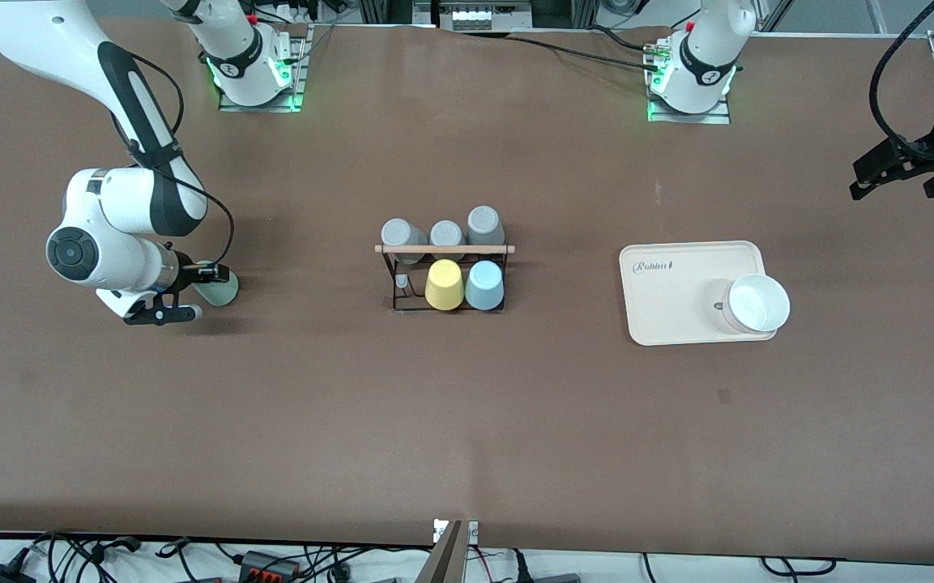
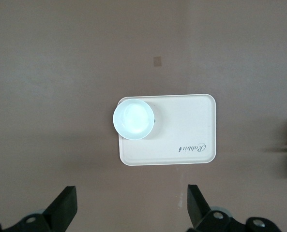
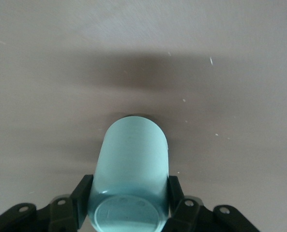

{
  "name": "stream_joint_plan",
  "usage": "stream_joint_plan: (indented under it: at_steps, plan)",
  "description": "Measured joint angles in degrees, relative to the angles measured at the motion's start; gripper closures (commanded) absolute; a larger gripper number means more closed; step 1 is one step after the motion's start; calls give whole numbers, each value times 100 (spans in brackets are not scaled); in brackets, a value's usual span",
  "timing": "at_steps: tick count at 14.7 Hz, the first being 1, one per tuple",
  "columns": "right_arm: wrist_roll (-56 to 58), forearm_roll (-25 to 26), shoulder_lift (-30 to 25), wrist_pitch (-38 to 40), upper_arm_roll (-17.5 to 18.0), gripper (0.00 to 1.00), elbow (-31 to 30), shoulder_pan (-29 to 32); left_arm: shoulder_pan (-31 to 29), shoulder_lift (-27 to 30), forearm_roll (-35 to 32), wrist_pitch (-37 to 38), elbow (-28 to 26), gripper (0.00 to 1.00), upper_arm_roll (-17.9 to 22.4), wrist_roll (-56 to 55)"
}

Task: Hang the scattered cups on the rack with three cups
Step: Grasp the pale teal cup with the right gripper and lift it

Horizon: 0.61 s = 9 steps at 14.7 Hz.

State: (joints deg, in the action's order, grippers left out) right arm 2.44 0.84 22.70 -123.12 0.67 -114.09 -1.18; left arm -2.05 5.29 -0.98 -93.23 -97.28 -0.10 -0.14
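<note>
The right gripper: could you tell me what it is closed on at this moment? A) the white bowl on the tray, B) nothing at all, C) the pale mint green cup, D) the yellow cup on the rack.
C: the right gripper has a finger on each side of the pale mint green cup, at the right arm's end of the table.

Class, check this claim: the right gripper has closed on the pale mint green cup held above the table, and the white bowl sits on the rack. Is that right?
Not quite. The white bowl sits on the beige tray, not on the rack; the front view shows it. The rest holds: the right gripper is shut on the pale mint green cup above the table.
</note>
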Motion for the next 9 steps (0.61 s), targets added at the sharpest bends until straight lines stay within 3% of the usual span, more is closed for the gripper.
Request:
stream_joint_plan:
  at_steps: [4, 9]
  plan:
    - [-290, -180, -21, 1318, 339, 78, 1433, -336, 1, 74, 0, 222, 154, 0, 11, 0]
    - [-2092, -548, 207, 1516, 398, 77, 2362, -1429, 4, 82, 1, 196, 170, 0, -3, 0]
